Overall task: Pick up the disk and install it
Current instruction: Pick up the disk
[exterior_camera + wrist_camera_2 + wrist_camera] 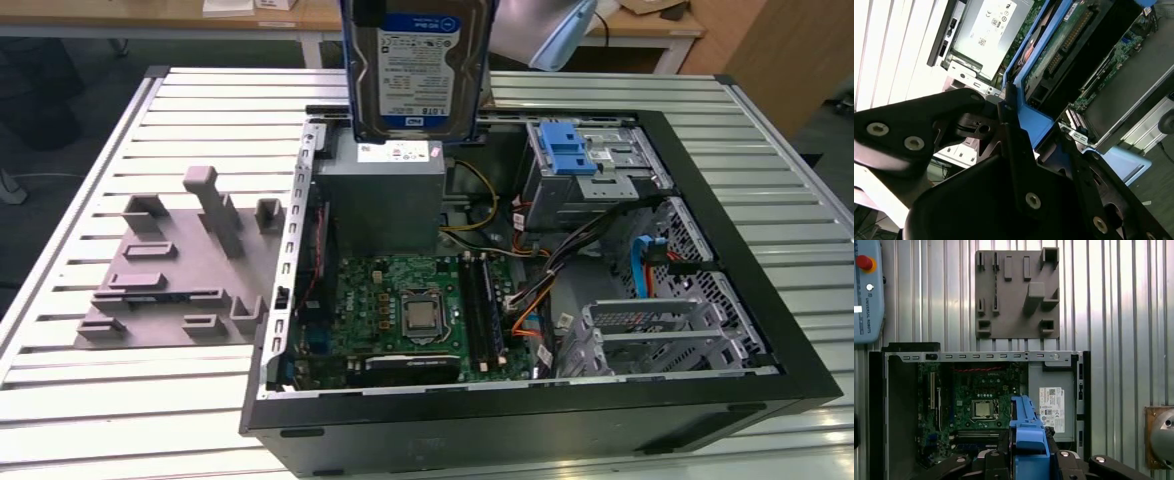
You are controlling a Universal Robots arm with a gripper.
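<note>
As gripper [1029,452] clamps one disk [414,70], one case [534,425]

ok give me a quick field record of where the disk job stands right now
disk: upright, held in the air above the power supply, label facing the exterior camera
gripper: shut on the disk
drive cage: blue latch, to the exterior view's right of the power supply
computer case: open, lying on the slatted table
install: not yet done
</note>
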